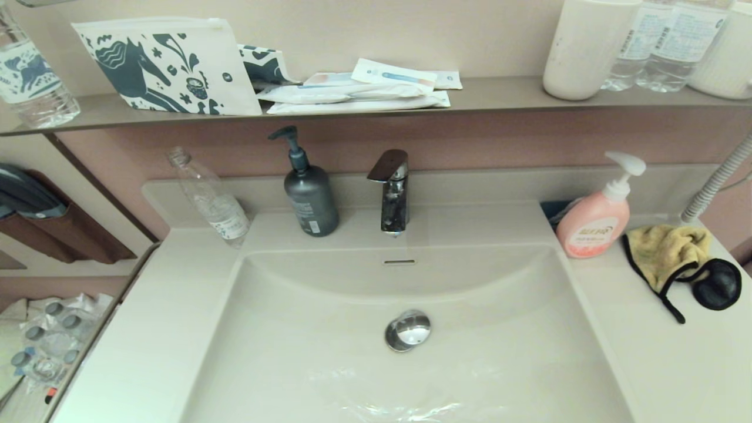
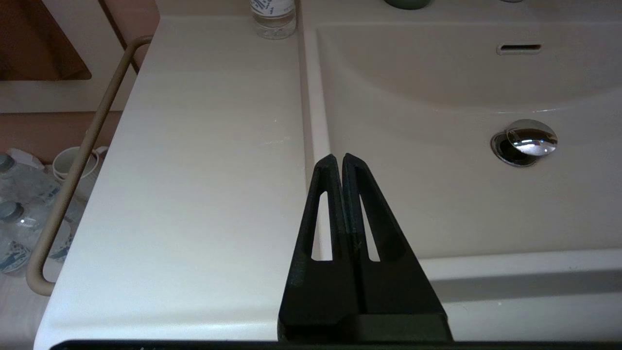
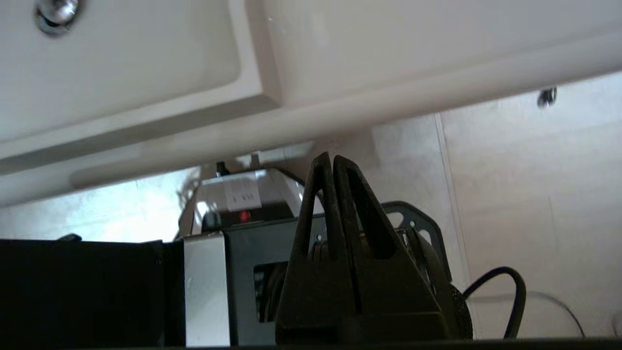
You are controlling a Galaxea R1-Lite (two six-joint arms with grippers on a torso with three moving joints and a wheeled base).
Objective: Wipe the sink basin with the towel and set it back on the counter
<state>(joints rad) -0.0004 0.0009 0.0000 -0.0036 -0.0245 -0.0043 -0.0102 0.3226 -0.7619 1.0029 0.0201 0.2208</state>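
Observation:
The cream-white sink basin [image 1: 329, 329] fills the middle of the head view, with its chrome drain plug [image 1: 408, 329] and overflow slot [image 1: 399, 262]. The mustard-yellow towel [image 1: 667, 249] with black trim lies crumpled on the counter [image 1: 664, 358] to the basin's right, beside a pink pump bottle. Neither gripper shows in the head view. My left gripper [image 2: 338, 158] is shut and empty, hovering above the basin's front left rim [image 2: 311, 121]. My right gripper [image 3: 332, 158] is shut and empty, raised in front of the vanity, higher than the counter's front edge [image 3: 340, 121].
A grey soap pump [image 1: 308, 197], a faucet [image 1: 392, 191] and a clear bottle [image 1: 211, 200] stand behind the basin. A pink pump bottle [image 1: 594, 220] sits at the back right. A wall shelf [image 1: 499, 94] above holds pouches, a cup and bottles. A rail [image 2: 77, 165] runs along the counter's left side.

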